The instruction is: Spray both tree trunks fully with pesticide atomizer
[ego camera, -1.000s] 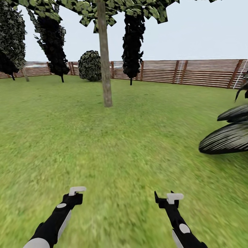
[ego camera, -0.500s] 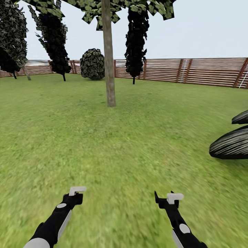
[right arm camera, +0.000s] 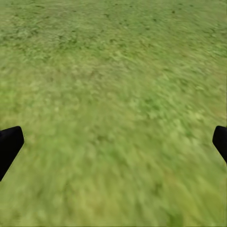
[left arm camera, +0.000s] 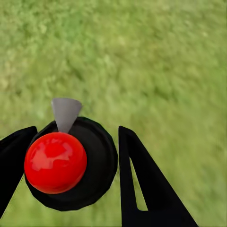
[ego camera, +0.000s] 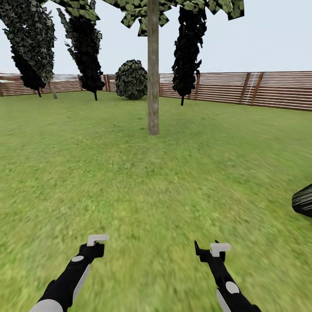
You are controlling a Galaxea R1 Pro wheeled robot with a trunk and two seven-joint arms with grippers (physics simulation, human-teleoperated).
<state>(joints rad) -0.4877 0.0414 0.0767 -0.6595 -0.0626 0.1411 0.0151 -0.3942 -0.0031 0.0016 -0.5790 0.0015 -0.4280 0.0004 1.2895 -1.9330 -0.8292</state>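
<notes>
Left pincer (left arm camera: 78,163): its two black fingers (left arm camera: 142,179) pinch the black pesticide atomizer with a shiny red round top and grey nozzle (left arm camera: 71,161), held low over the grass.
Right pincer (right arm camera: 113,144): spread wide, nothing between its black fingertips (right arm camera: 9,144).
Tall tree with a straight grey-brown trunk (ego camera: 153,78): far ahead, near the middle.
Blurry green grass floor (ego camera: 151,186): all around.
Brown slatted wooden fence (ego camera: 242,89): far behind the tree.
Round dark bush (ego camera: 131,79): far, by the fence.
</notes>
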